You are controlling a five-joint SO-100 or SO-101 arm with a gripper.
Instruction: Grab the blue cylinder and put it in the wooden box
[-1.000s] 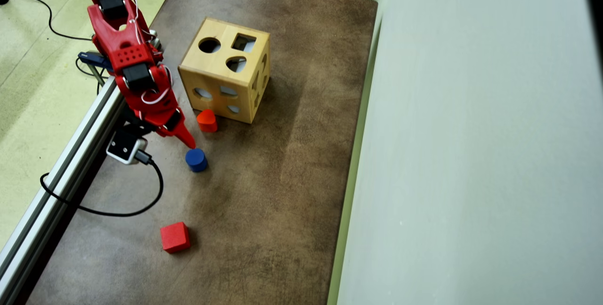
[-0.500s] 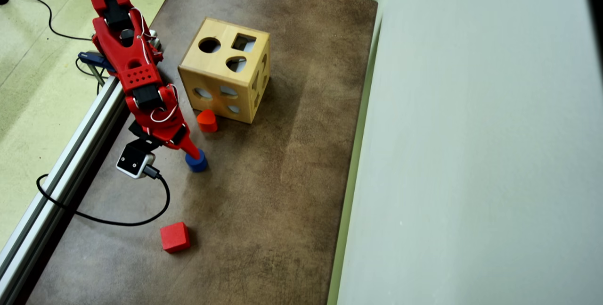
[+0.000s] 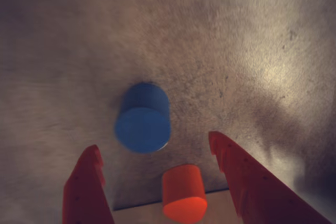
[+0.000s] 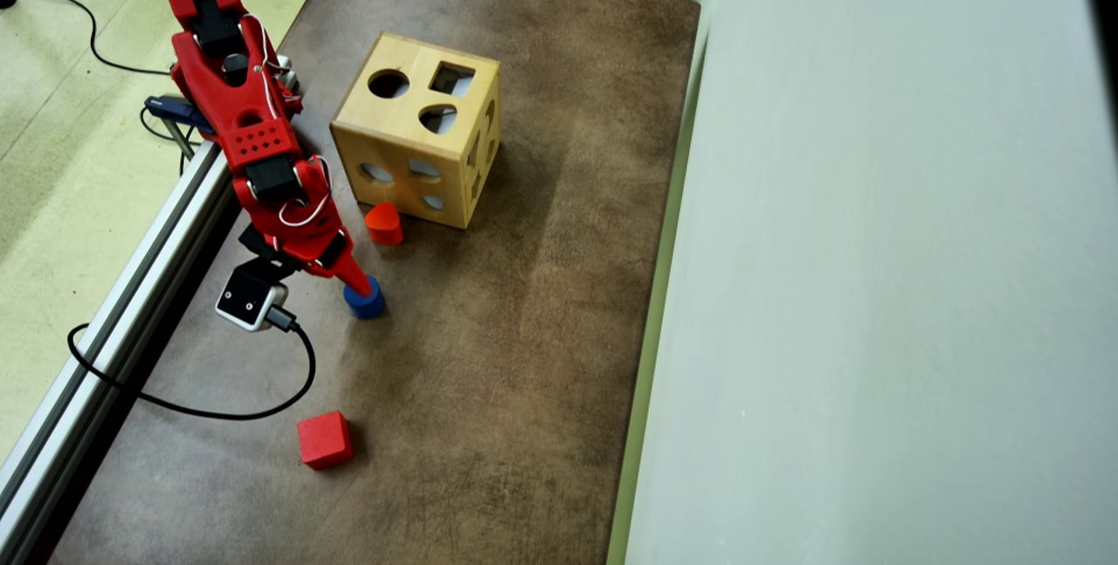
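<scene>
I am holding my gripper [image 3: 157,153] open, fingers spread either side of the blue cylinder [image 3: 143,123], not touching; red-orange block [image 3: 184,193] sitting near it, by the wooden box [image 4: 417,130].

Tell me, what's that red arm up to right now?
Claw open, above the blue cylinder, not gripping. Wooden box waits nearby. Red-orange block sits close by.

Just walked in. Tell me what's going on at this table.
A red arm has its tool open over the blue cylinder, which stands on the brown table, not gripped. A red-orange block sits beside the wooden box, and a red cube lies apart. Nothing has gone into the box.
</scene>
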